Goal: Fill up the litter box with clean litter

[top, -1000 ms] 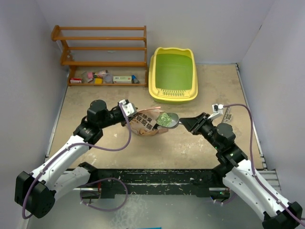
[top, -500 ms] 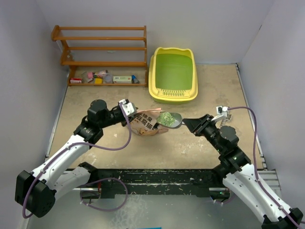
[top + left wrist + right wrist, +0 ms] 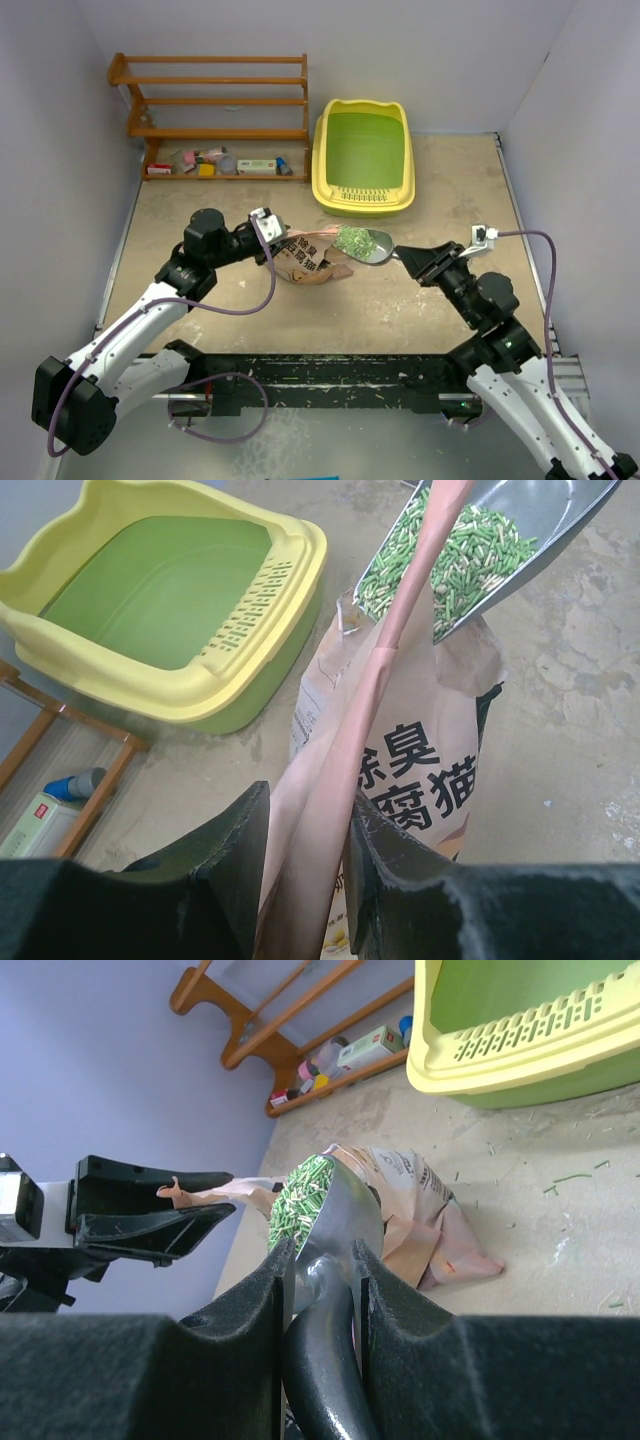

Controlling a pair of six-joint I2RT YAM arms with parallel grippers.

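- My left fingers [image 3: 240, 850] pinch the upper edge of the pink bag [image 3: 410, 780]. The folded pink strip fills the gap between them and runs up out of the grip.
- The pink bag stands on the tabletop [image 3: 450, 170] with its mouth up and its printed face turned to my left wrist camera. Its lower part is creased and slumped.
- My right fingers [image 3: 255, 1300] are clamped on the grey metal handle of the scoop [image 3: 335, 1210], one on each side of it.
- The scoop bowl is off the tabletop, at the mouth of the bag. From the left wrist it overlaps the bag's top edge. I cannot tell whether metal touches paper.
- The clean litter [image 3: 450, 555] lies heaped in the scoop bowl: short green and pale pellets, piled towards the bag side.
- A few green strands lie loose on the tabletop near the bag — seen from the right wrist only.
- The litter box [image 3: 322, 170] sits at the far side of the tabletop, beyond the scoop and apart from it, with its slotted front lip facing the arms. Its green inner floor is in plain view.
- A wooden rack [image 3: 215, 100] stands just left of the litter box, against the back wall. Small packets and bottles are on its lowest shelf, too small to identify.
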